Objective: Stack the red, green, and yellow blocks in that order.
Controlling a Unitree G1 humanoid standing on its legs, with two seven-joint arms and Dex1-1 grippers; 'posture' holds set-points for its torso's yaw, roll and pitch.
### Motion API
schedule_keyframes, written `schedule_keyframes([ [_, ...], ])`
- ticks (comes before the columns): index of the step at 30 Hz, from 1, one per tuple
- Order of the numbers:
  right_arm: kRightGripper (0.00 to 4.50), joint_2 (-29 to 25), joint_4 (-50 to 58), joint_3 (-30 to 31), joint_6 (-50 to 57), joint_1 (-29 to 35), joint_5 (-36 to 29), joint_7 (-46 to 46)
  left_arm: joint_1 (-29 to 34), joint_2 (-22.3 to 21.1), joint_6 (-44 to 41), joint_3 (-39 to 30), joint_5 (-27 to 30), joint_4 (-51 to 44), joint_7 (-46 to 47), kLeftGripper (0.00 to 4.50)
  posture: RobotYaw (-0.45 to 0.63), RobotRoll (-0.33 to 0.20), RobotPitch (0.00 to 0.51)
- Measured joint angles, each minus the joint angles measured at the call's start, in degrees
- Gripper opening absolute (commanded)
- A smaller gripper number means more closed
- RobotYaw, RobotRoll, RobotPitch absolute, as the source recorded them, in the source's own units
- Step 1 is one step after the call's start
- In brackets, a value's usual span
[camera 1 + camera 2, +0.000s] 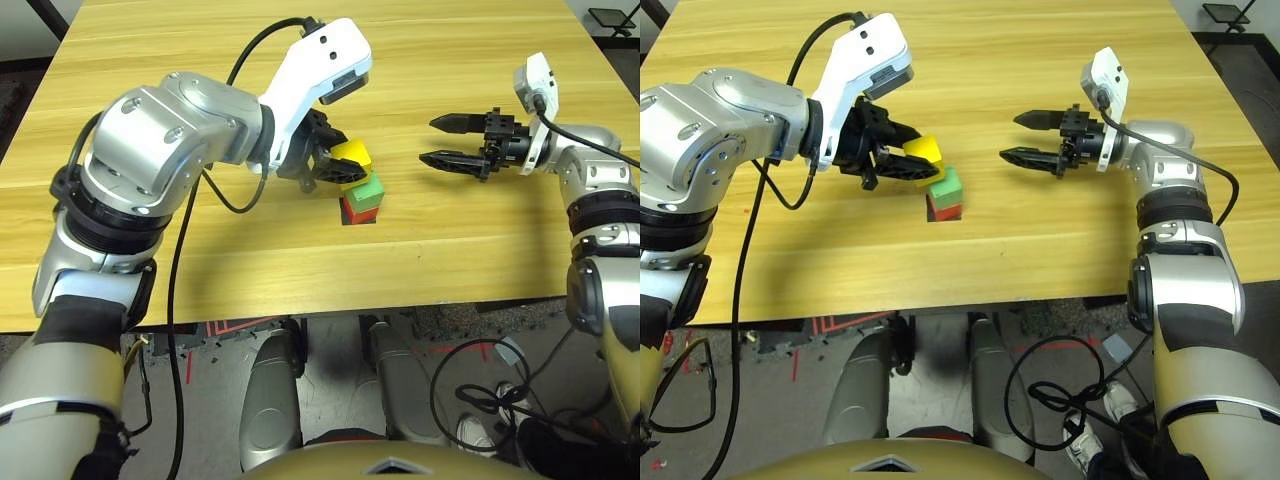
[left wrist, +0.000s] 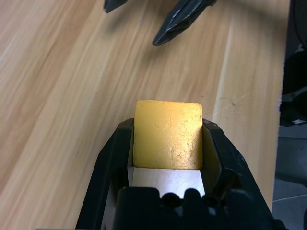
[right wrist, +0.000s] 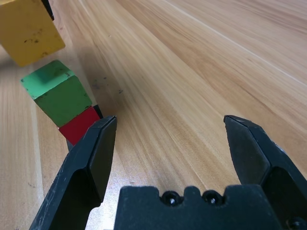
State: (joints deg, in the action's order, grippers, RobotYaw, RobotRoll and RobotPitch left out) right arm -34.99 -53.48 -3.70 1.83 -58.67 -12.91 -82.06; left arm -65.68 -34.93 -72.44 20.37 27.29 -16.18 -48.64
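Left eye view: left gripper (image 1: 335,165) clamping yellow block (image 1: 352,155) above green block (image 1: 365,190) for stacking; right gripper (image 1: 447,140) at 3 o'clock, open, clear.

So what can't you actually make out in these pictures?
- Red block: top covered by the green block in the eye views.
- Black patch under the stack: just an edge shows.
- Gap between yellow block, shut in the left gripper, and green block: gripper hides it.
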Motion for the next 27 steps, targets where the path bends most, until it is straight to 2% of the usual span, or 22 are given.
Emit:
schedule_keyframes([
  [12, 4.50, -0.25, 2.21, -0.36, 1.38, 1.13, -0.33, 0.48, 1.75, 1.81, 0.79, 1.51, -0.36, 0.00, 0.96, 1.98, 0.13, 0.017, 0.269],
  [19, 4.50, -0.35, 2.38, -0.36, 1.63, 1.20, -0.33, 0.55, 3.05, 3.26, 2.42, 1.83, -1.24, 0.51, 2.32, 4.35, 0.13, 0.014, 0.272],
  [20, 4.50, -0.35, 2.38, -0.36, 1.63, 1.20, -0.33, 0.59, 3.06, 3.69, 2.85, 1.82, -1.44, 0.91, 2.53, 4.47, 0.13, 0.014, 0.272],
  [23, 4.50, -0.38, 2.38, -0.37, 1.63, 1.20, -0.33, 0.73, 3.06, 4.37, 4.46, 0.57, -1.89, 1.58, 3.35, 4.47, 0.14, 0.012, 0.265],
  [27, 4.50, -0.74, 2.29, -0.88, 1.63, 1.18, -0.42, 1.01, 3.16, 4.84, 6.44, -7.75, -0.46, 1.76, 4.63, 4.47, 0.15, 0.003, 0.257],
])
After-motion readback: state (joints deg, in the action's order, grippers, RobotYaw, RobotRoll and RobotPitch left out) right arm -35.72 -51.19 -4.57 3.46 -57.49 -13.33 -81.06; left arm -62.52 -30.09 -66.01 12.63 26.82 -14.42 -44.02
